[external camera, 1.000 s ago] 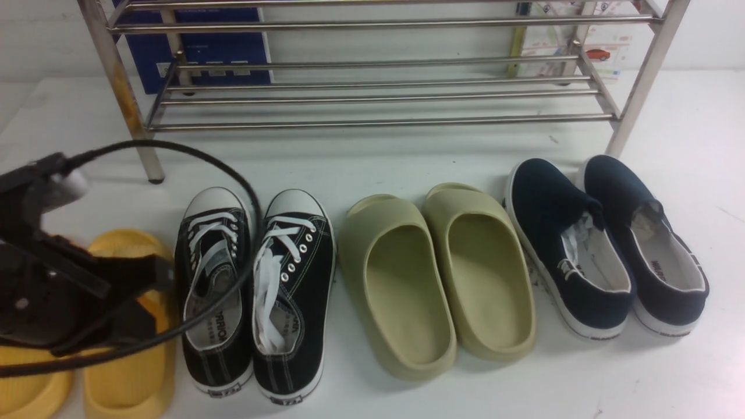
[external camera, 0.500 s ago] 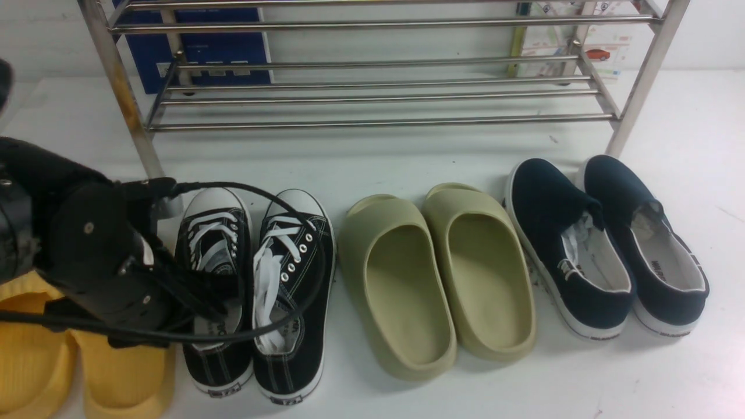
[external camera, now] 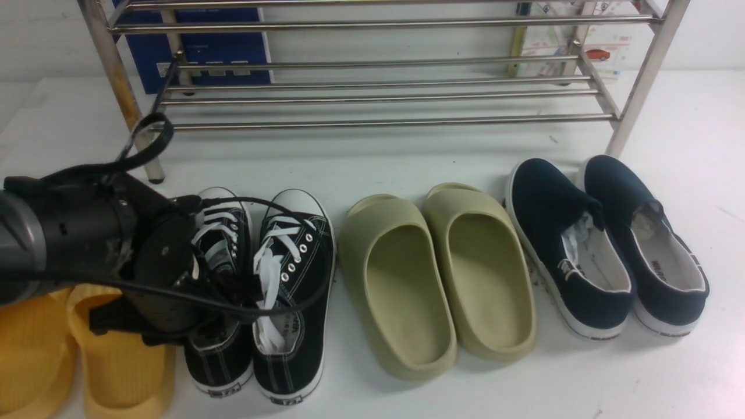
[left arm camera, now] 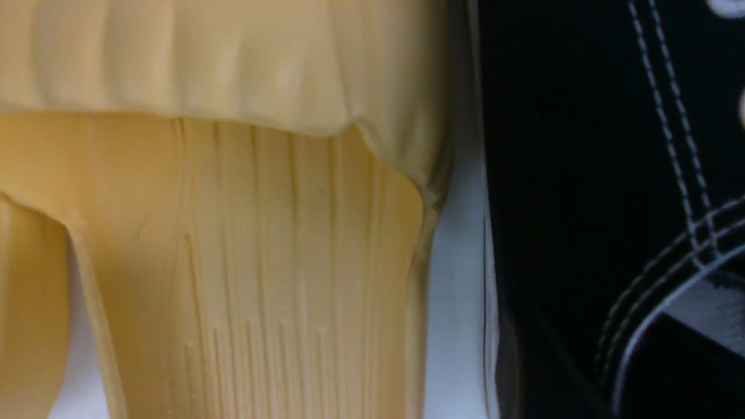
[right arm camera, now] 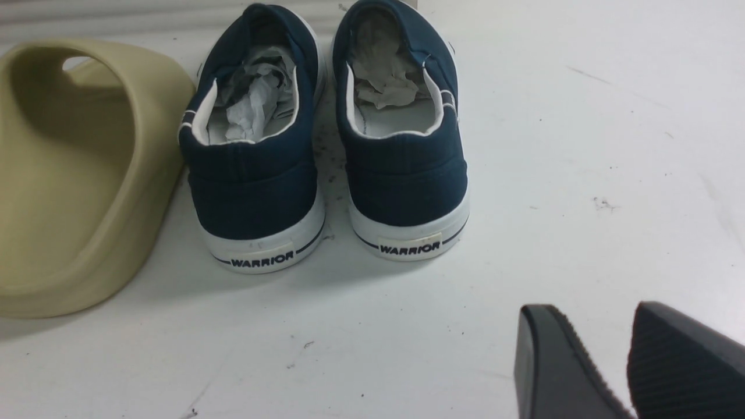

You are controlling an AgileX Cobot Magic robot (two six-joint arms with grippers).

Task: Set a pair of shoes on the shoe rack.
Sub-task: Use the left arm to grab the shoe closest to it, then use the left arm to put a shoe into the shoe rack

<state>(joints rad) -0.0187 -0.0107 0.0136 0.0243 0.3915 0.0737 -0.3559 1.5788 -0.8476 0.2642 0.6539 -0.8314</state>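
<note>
White table (external camera: 407, 166) strip before silvery steel-rod shoe rack (external camera: 378, 123) free; black canvas sneakers (external camera: 291, 349) hemmed by yellow foam slippers (external camera: 122, 372), olive-green foam slippers (external camera: 401, 291).

Bright, even light from above, white table (external camera: 582, 384) a bit washed out, shadows soft. Glare streaks on the shoe rack (external camera: 372, 122) rods. Left wrist view's way too close and mushy, front view's slightly soft.

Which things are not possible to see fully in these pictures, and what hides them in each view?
Left gripper: front view, jaws hidden under its arm and cable; open or shut unclear.
Left black sneaker: front view, middle covered by that arm.
Yellow slippers: front view, cut by the frame edge, partly under the arm.
Shoe rack: front view, upper tiers cut by the top edge.
Right gripper: right wrist view, only fingertips inside the frame.
</note>
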